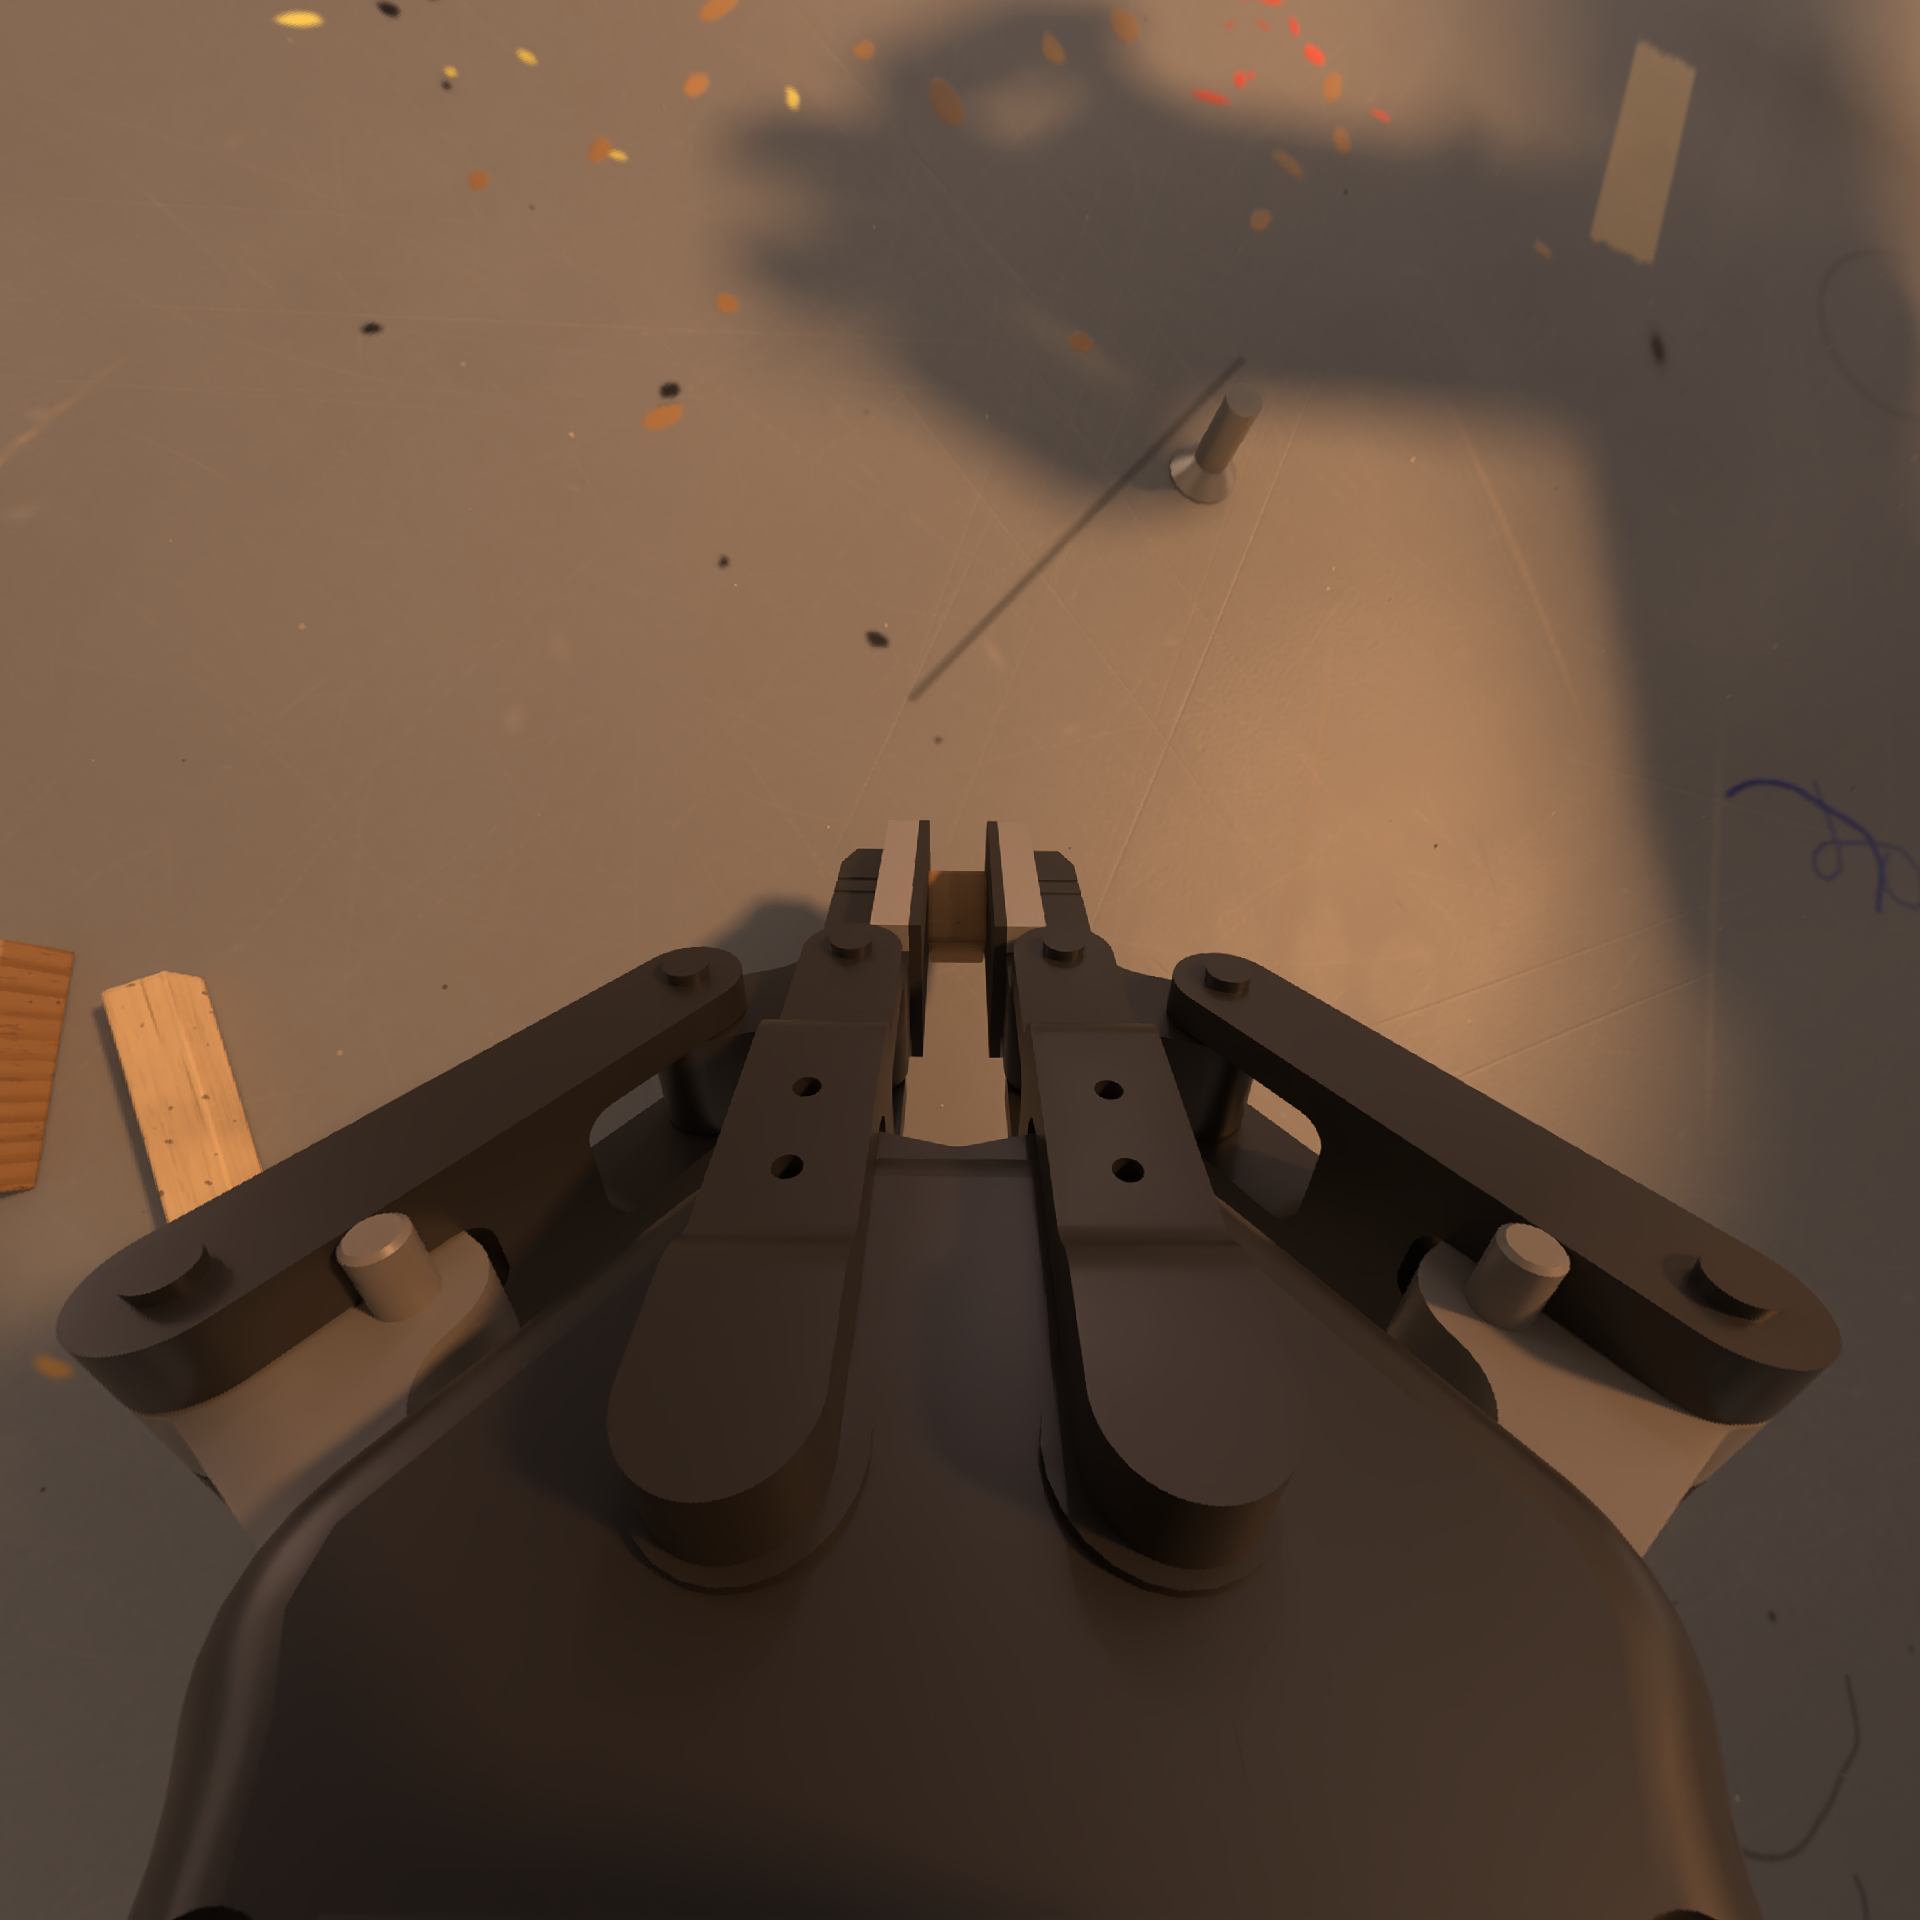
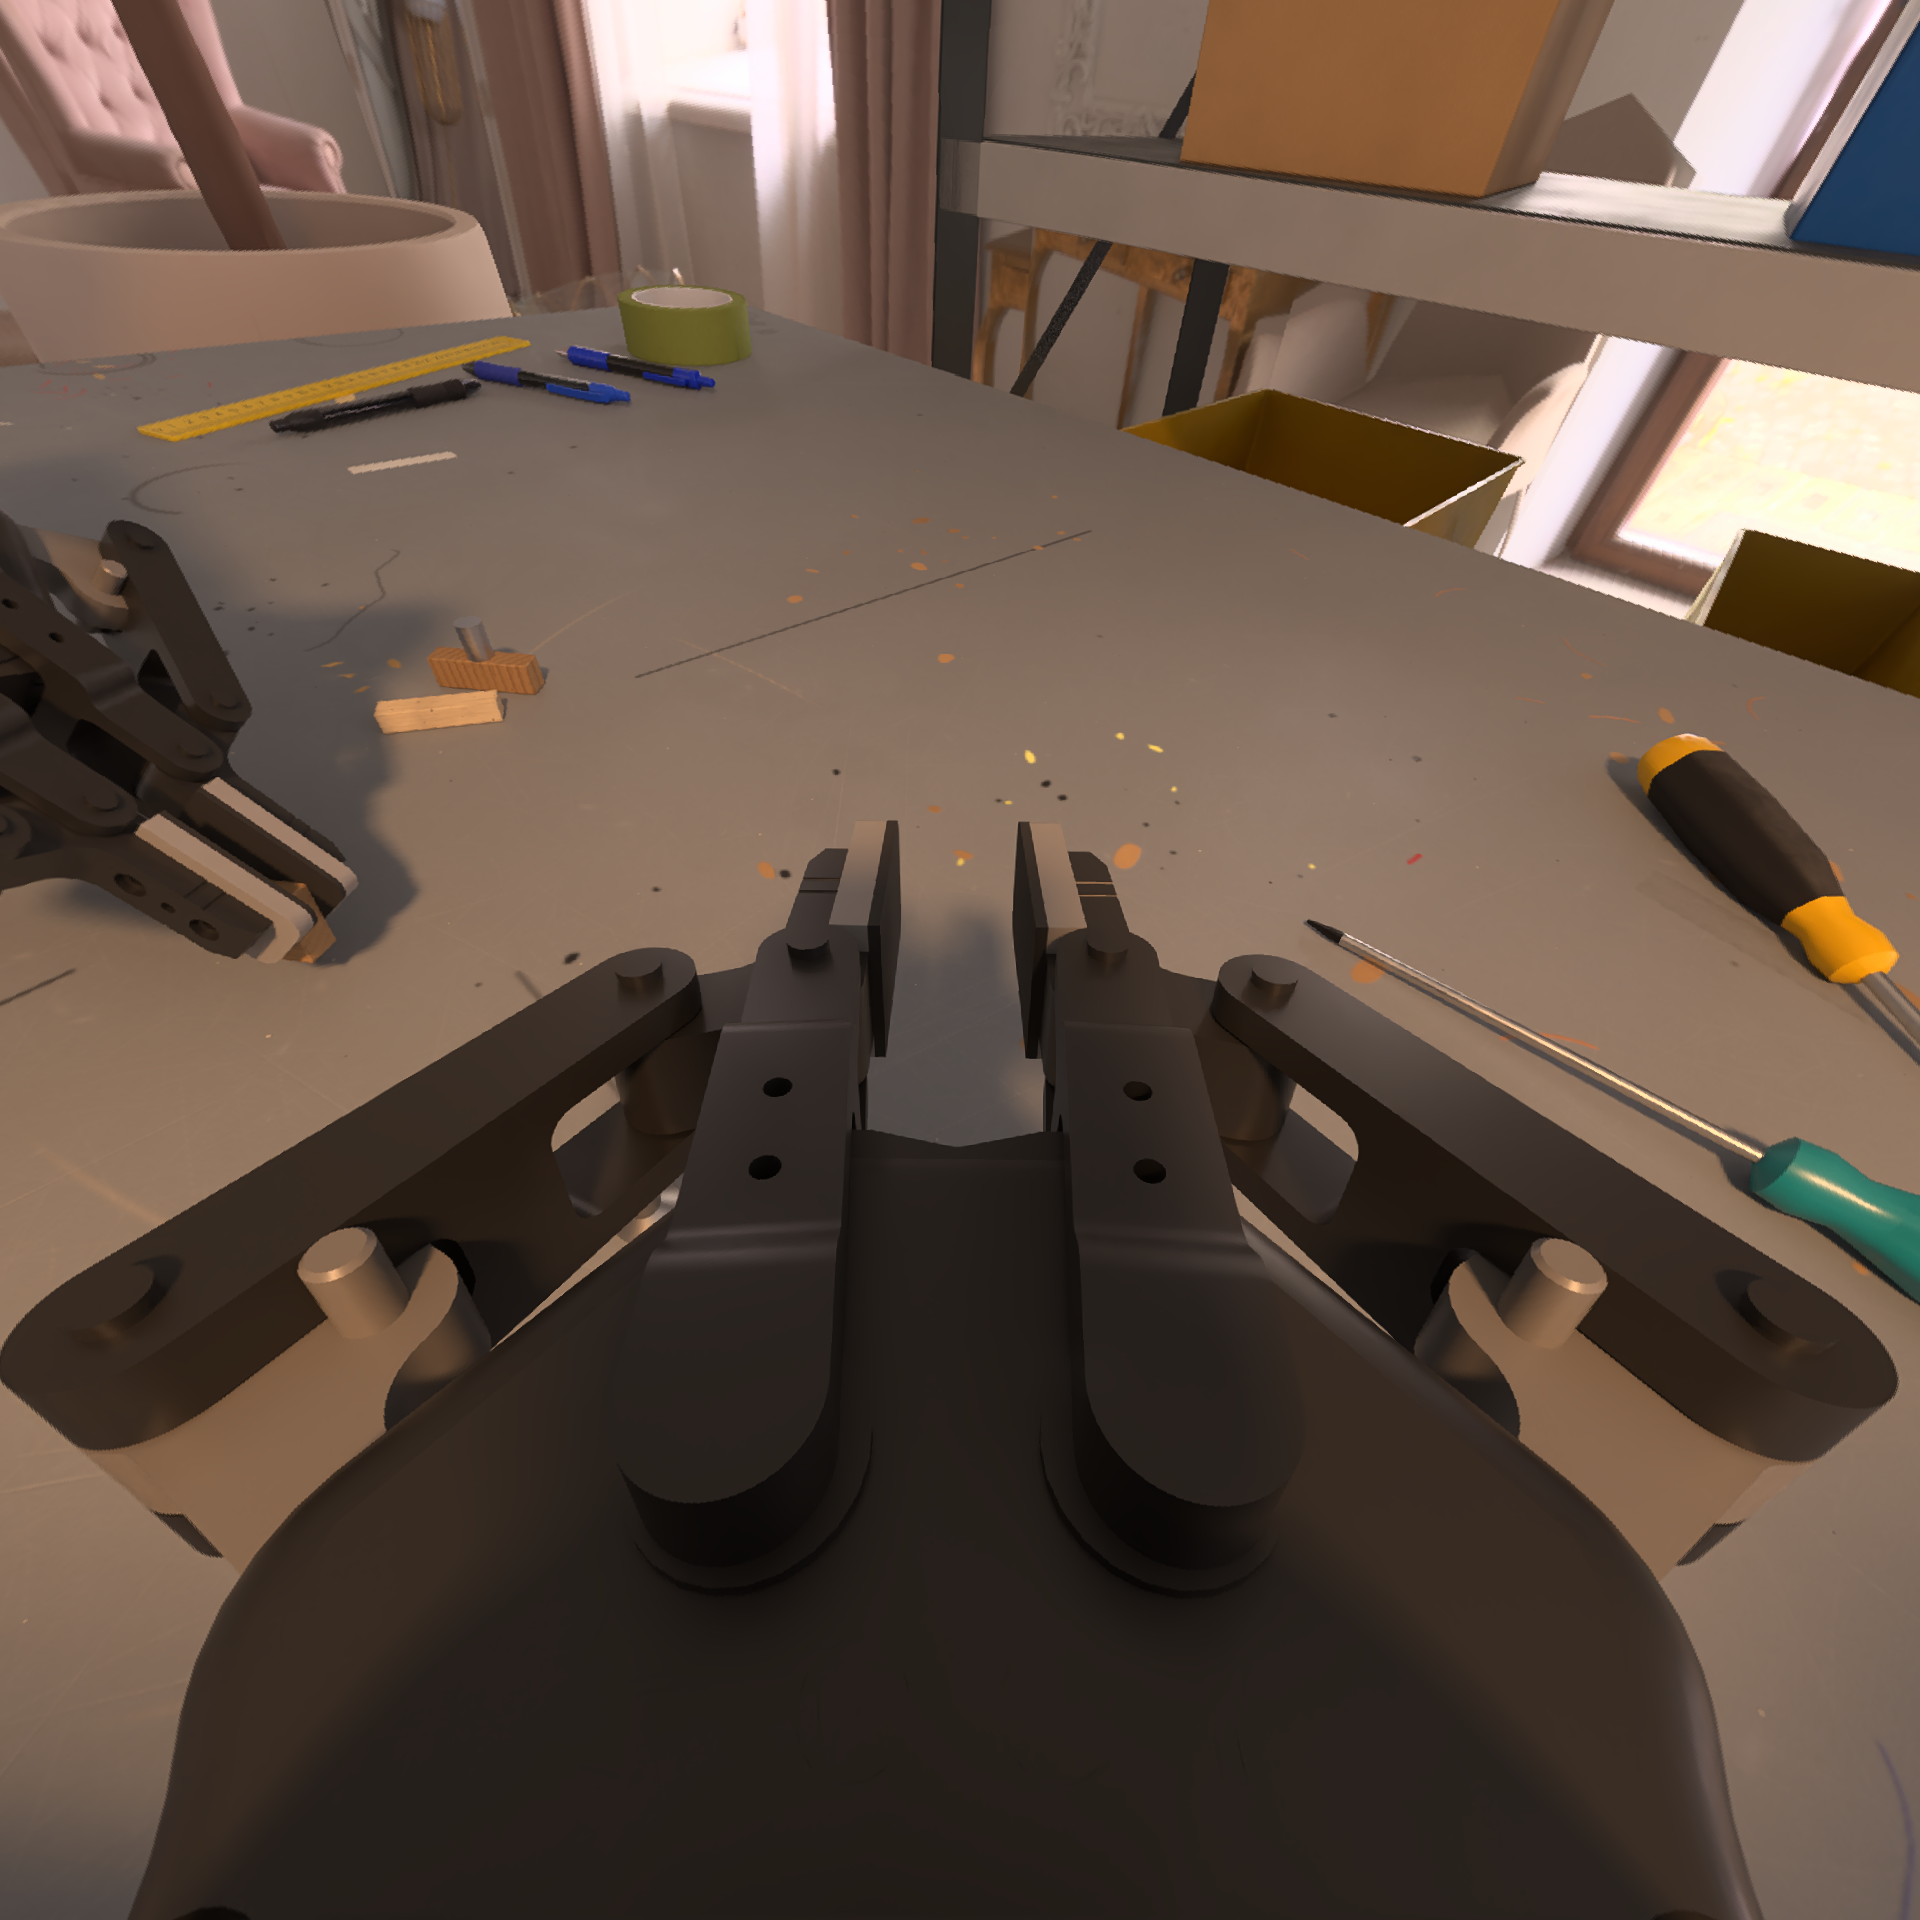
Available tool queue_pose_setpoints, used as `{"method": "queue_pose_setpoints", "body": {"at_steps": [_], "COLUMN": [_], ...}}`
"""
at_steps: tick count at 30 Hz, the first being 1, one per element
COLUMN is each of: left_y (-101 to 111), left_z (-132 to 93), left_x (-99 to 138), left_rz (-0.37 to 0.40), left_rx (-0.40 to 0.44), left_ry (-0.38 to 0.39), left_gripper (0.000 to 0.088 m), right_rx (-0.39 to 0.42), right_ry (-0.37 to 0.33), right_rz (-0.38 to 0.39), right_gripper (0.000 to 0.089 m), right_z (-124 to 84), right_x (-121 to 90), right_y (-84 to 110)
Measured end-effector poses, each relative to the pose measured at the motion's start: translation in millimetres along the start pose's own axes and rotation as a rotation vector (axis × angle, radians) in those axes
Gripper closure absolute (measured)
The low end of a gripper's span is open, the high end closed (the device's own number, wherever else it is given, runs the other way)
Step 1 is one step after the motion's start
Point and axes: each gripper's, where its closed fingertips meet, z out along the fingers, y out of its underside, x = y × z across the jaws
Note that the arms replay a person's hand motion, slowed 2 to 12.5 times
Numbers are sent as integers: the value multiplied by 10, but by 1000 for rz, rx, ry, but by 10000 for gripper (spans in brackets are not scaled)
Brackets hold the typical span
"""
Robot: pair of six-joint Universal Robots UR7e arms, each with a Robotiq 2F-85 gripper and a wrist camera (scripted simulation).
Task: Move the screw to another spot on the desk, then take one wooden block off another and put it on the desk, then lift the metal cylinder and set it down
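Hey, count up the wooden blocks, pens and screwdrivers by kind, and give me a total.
Blocks: 3 (brown block, pale block, held block in left gripper)
Pens: 3 (black pen, blue pens)
Screwdrivers: 2 (yellow screwdriver, teal screwdriver)
Total: 8

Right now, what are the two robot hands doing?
Left gripper: closed on a small wooden block.
Right gripper: open, holding nothing.

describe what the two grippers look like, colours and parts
Both match: the left gripper and right gripper have a smooth dark grey, rounded body, dark flat linkage bars with rounded ends, and short silver-grey pivot pins. Each finger carries two small round holes and ends in a flat pad, pale on its side. No cables or markings show.
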Motion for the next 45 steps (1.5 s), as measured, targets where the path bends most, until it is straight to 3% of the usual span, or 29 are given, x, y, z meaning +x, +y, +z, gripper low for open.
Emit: {"method": "queue_pose_setpoints", "body": {"at_steps": [21,22,24,25,30,36,45], "left_y": [2,0,-7,-10,-25,-93,-182], "left_z": [163,169,179,183,191,119,-149], "left_x": [74,78,89,96,118,38,-275], "left_rz": [89,93,100,103,108,98,59], "left_rx": [-79,-80,-82,-83,-80,-22,83], "left_ry": [-38,-40,-42,-43,-42,-62,-94], "left_gripper": [786,777,623,589,502,459,443], "right_rx": [-15,-15,-16,-16,-17,-18,-20], "right_ry": [-2,-2,-2,-2,-1,-1,-2], "right_rz": [-16,-17,-18,-19,-23,-28,-35], "right_gripper": [692,692,692,693,693,693,693], "right_z": [15,15,15,15,16,17,18], "right_x": [-18,-19,-20,-21,-24,-30,-37], "right_y": [21,21,22,23,23,25,28]}}
